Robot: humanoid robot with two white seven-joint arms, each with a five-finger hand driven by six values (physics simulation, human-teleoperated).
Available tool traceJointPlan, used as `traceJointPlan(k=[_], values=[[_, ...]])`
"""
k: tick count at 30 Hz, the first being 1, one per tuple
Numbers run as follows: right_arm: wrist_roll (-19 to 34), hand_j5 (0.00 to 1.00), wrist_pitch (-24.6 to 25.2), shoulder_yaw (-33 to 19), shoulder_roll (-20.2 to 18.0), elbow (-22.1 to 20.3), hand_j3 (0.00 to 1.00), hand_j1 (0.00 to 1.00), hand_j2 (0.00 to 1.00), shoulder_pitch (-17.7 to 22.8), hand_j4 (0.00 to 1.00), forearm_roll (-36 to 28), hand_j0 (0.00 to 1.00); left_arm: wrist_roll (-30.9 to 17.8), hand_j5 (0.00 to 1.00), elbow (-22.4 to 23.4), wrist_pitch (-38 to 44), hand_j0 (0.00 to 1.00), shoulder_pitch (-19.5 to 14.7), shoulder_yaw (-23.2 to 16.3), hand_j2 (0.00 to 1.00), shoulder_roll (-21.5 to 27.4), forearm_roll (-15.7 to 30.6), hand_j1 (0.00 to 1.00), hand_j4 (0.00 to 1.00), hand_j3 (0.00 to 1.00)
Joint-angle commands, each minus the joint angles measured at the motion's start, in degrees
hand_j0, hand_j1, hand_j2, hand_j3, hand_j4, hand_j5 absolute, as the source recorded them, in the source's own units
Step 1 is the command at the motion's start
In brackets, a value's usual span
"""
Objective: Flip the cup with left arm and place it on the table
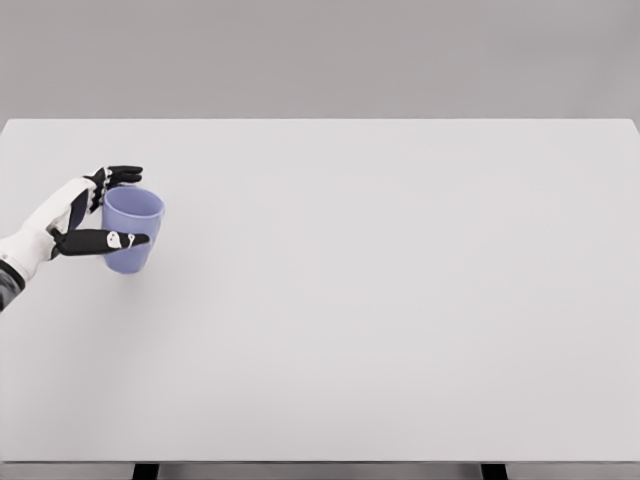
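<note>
A lavender cup (131, 222) stands upright near the left edge of the white table (380, 300), its open mouth facing up. My left hand (141, 206) reaches in from the left and wraps the cup. The black thumb (112, 240) lies across the cup's front side, and the black fingers (122, 175) curl behind its rim. The cup's base appears to be at table level; I cannot tell whether it touches. My right arm does not show.
The table's left edge runs just beyond my left wrist. Dark table legs (146, 470) show under the front edge.
</note>
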Motion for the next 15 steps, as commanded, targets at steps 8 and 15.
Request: traceJointPlan(k=[8,15], values=[[0.01,1.0,-0.02,0.0,0.0,0.0,1.0,1.0,1.0,0.0,1.0,-0.01,1.0,0.02,0.84,-0.02,-0.06,0.84,0.7,1.91,0.84,-1.67,-0.05,0.84,0.84,0.84],[0.01,1.0,-0.02,0.0,0.0,0.0,1.0,1.0,1.0,0.0,1.0,-0.01,1.0,0.02,0.94,-0.02,-0.41,0.94,0.79,1.83,0.94,-1.58,-0.22,0.94,0.94,0.94]])
